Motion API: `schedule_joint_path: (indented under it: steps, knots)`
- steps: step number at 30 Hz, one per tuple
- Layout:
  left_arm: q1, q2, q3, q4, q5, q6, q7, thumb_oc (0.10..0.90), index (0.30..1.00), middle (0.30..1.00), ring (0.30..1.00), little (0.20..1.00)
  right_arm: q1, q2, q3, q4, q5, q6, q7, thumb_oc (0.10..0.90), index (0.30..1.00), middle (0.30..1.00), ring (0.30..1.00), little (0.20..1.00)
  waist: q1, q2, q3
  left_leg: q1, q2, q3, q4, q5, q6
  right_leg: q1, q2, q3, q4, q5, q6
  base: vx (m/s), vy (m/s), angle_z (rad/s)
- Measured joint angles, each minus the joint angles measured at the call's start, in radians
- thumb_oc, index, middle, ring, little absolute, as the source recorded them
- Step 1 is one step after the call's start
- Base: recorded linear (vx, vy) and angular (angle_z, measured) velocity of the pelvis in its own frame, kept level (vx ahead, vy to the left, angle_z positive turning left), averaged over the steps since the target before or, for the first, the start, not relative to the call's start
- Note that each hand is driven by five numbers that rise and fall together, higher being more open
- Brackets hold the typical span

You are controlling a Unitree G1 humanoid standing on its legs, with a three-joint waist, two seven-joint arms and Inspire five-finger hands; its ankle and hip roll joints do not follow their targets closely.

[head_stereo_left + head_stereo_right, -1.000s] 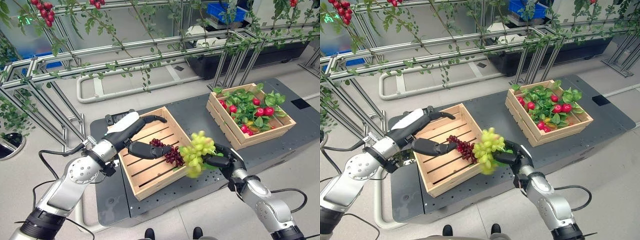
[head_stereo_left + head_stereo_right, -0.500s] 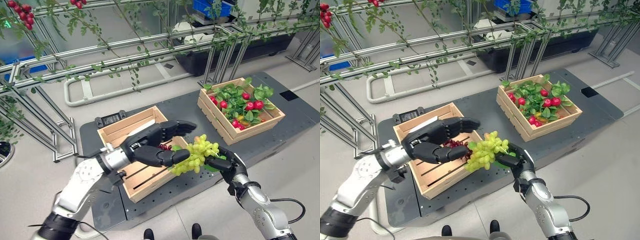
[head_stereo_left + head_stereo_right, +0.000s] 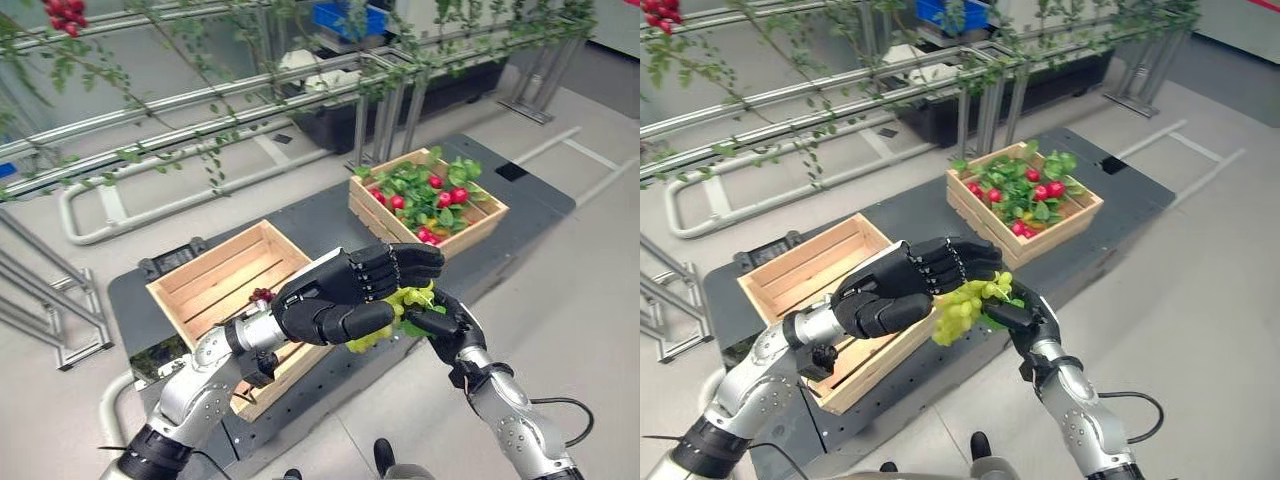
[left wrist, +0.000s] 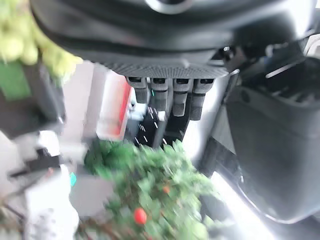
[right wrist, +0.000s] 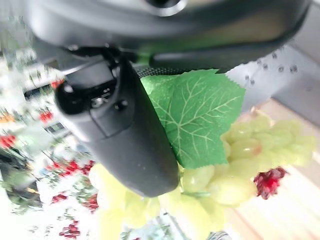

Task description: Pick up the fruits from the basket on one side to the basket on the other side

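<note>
Currently the green grape bunch is up in the air, held in the right hand, above the front edge of the dark platform, between the two crates and nearer the left one. The right hand has its fingers and thumb curled round the bunch; the right wrist view shows the thumb lying across the grapes and their green leaf. The left hand sits on the other side of the bunch, open, fingers stretched out. It does not grip the grapes; the left wrist view shows its fingers stretched out, with nothing seen between them.

A dark red grape bunch lies in the slatted wooden crate at the platform's left end. The other crate, at the platform's right end, holds red fruits among green leaves.

Step in hand, as a judgement: carrying the green bunch across, likely a hand-to-hand pass or two-hand carry away from the left crate. Next move calls for one hand getting a firm hold before the other lets go, then moving the bunch on to the right, away from the left crate. Risk: loose grapes slipping during the pass.
</note>
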Motion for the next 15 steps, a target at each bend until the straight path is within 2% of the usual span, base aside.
schedule_joint_path:
  steps: [1, 2, 3, 4, 5, 7, 8, 9, 11, 12, 13, 15]
  knots:
    - [-0.006, -0.011, -0.001, 0.020, -0.014, 0.006, -0.038, 0.800, 0.900, 0.900, 0.900, 0.900, -0.009, 0.006, 0.002, 0.009, 0.013, -0.012, -0.001, 0.400, 0.300, 0.300, 0.300, 0.300, 0.004, 0.020, -0.007, 0.007, -0.011, 0.016, -0.014, 0.013, 0.008, -0.014, 0.005, 0.006, 0.014, 0.005, 0.010, -0.13, 0.421, -1.57]
    - [-0.009, -0.015, -0.003, 0.032, -0.028, 0.014, -0.060, 0.800, 0.900, 0.900, 0.900, 0.900, -0.008, 0.014, 0.003, 0.009, 0.030, -0.014, -0.002, 0.400, 0.300, 0.300, 0.300, 0.300, 0.000, 0.013, -0.010, 0.006, -0.015, 0.046, -0.015, 0.008, 0.015, -0.017, -0.003, 0.001, 0.012, 0.004, 0.020, -0.17, 0.482, -1.09]
    - [-0.031, -0.023, -0.015, 0.055, -0.050, 0.026, -0.097, 0.800, 0.900, 0.900, 0.900, 0.900, 0.002, 0.035, 0.005, 0.010, 0.032, -0.045, -0.002, 0.400, 0.300, 0.300, 0.300, 0.300, -0.028, -0.002, -0.013, -0.008, -0.038, 0.076, -0.004, 0.006, 0.030, -0.031, -0.029, -0.007, 0.006, -0.009, 0.028, -0.17, 0.433, -0.52]
    - [-0.046, -0.018, -0.025, 0.070, -0.067, 0.028, -0.115, 0.800, 0.900, 0.900, 0.900, 0.900, 0.003, 0.043, -0.002, 0.013, 0.032, -0.060, -0.002, 0.400, 0.300, 0.300, 0.300, 0.300, -0.041, -0.008, -0.009, -0.018, -0.043, 0.079, 0.006, 0.010, 0.044, -0.040, -0.037, -0.006, 0.011, -0.009, 0.032, -0.16, 0.358, -0.30]
    - [-0.060, -0.028, -0.037, 0.092, -0.083, 0.041, -0.151, 0.800, 0.900, 0.900, 0.900, 0.900, 0.005, 0.065, -0.011, 0.022, 0.033, -0.079, -0.002, 0.400, 0.300, 0.300, 0.300, 0.300, -0.071, -0.013, -0.007, -0.031, -0.060, 0.091, 0.013, 0.013, 0.060, -0.061, -0.052, 0.002, 0.025, -0.013, 0.029, -0.15, 0.283, -0.27]
    - [-0.062, -0.040, -0.067, 0.106, -0.082, 0.061, -0.211, 0.800, 0.900, 0.900, 0.900, 0.900, 0.024, 0.080, -0.012, 0.025, 0.033, -0.091, -0.001, 0.400, 0.300, 0.300, 0.300, 0.300, -0.094, -0.006, -0.003, -0.026, -0.076, 0.137, 0.017, 0.024, 0.075, -0.079, -0.065, -0.005, 0.044, -0.009, 0.034, -0.21, 0.336, -0.52]
    - [-0.063, -0.041, -0.090, 0.107, -0.081, 0.063, -0.233, 0.800, 0.900, 0.900, 0.900, 0.900, 0.037, 0.084, -0.010, 0.026, 0.033, -0.091, -0.001, 0.400, 0.300, 0.300, 0.300, 0.300, -0.105, -0.007, -0.002, -0.022, -0.083, 0.169, 0.018, 0.022, 0.083, -0.093, -0.069, -0.006, 0.051, 0.018, 0.026, -0.19, 0.229, -0.61]
    - [-0.064, -0.038, -0.099, 0.107, -0.080, 0.064, -0.243, 0.800, 0.900, 0.900, 0.900, 0.900, 0.040, 0.084, -0.007, 0.027, 0.035, -0.091, 0.002, 0.400, 0.300, 0.300, 0.300, 0.300, -0.101, -0.004, 0.000, -0.021, -0.081, 0.186, 0.016, 0.022, 0.087, -0.096, -0.072, -0.018, 0.056, 0.042, 0.048, -0.16, 0.122, -0.69]
    - [-0.067, -0.040, -0.116, 0.108, -0.079, 0.064, -0.253, 0.800, 0.900, 0.900, 0.900, 0.900, 0.042, 0.080, -0.005, 0.043, 0.055, -0.091, 0.011, 0.400, 0.300, 0.300, 0.300, 0.300, -0.100, 0.014, 0.015, -0.003, -0.071, 0.264, -0.004, 0.020, 0.090, -0.107, -0.071, -0.111, 0.065, 0.055, 0.026, -0.18, 0.101, -0.84]
    - [-0.067, -0.041, -0.116, 0.108, -0.079, 0.064, -0.252, 0.800, 0.900, 0.900, 0.900, 0.900, 0.042, 0.076, -0.005, 0.044, 0.068, -0.091, 0.012, 0.400, 0.300, 0.300, 0.300, 0.300, -0.097, 0.021, 0.023, 0.007, -0.067, 0.280, -0.013, 0.020, 0.091, -0.106, -0.068, -0.130, 0.066, 0.053, 0.025, -0.20, 0.057, -0.96]
    - [-0.069, -0.041, -0.115, 0.108, -0.079, 0.063, -0.252, 0.800, 0.900, 0.900, 0.900, 0.900, 0.039, 0.070, -0.005, 0.047, 0.077, -0.091, 0.014, 0.400, 0.300, 0.300, 0.300, 0.300, -0.094, 0.044, 0.036, 0.023, -0.043, 0.350, -0.037, 0.023, 0.104, -0.109, -0.062, -0.197, 0.102, 0.042, 0.007, -0.20, 0.021, -1.06]
    - [-0.073, -0.048, -0.112, 0.109, -0.079, 0.064, -0.261, 0.800, 0.900, 0.900, 0.900, 0.900, 0.033, 0.053, -0.003, 0.048, 0.077, -0.092, 0.021, 0.400, 0.300, 0.300, 0.300, 0.300, -0.060, 0.088, 0.057, 0.051, 0.002, 0.436, -0.083, 0.032, 0.100, -0.124, -0.050, -0.299, 0.187, 0.032, 0.007, -0.19, -0.043, -1.27]
